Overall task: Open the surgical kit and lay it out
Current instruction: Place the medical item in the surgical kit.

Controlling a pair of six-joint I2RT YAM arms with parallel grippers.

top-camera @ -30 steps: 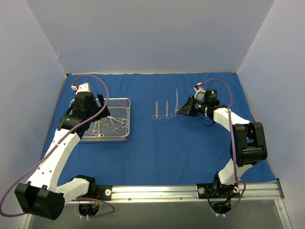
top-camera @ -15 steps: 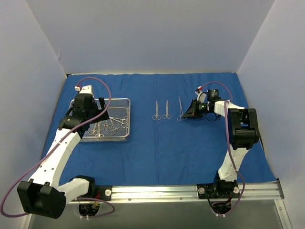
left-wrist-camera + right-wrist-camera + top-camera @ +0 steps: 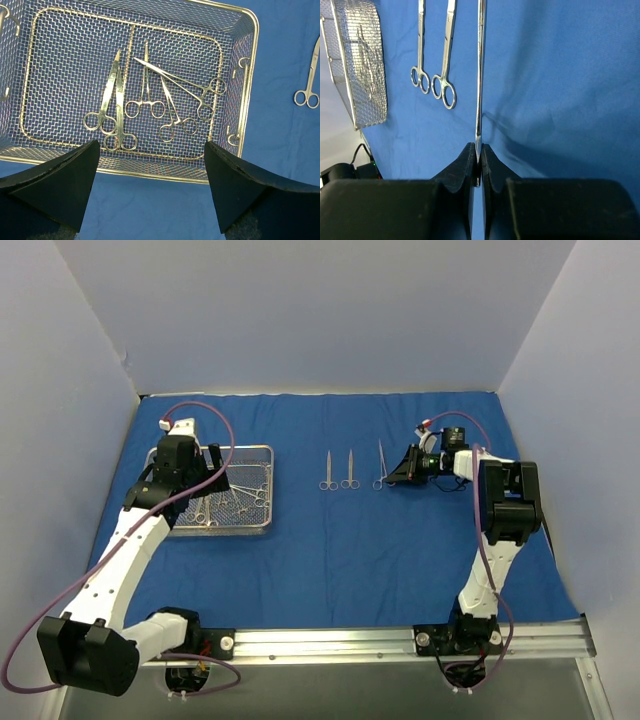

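The blue cloth [image 3: 400, 550] lies spread flat over the table. On its left stands the wire-mesh tray [image 3: 262, 523] with several steel instruments [image 3: 145, 95] inside. My left gripper [image 3: 151, 150] hovers open above the tray's near rim [image 3: 150, 172], holding nothing. Two instruments [image 3: 328, 470] [image 3: 350, 469] lie side by side on the cloth at the centre. My right gripper [image 3: 478, 150] is shut on a third instrument [image 3: 479, 75], seen edge-on, held low over the cloth just right of those two. In the top view this held instrument [image 3: 380, 464] runs parallel to the laid pair.
White walls close in the back and both sides. A metal rail [image 3: 400, 642] with both arm bases runs along the near edge. The right arm's elbow [image 3: 508, 510] stands over the cloth's right part. Purple cables loop off each wrist.
My right gripper has carried the held instrument a little to the right and lined it up with the two laid ones, its elbow swinging left. The left gripper edged slightly over the tray.
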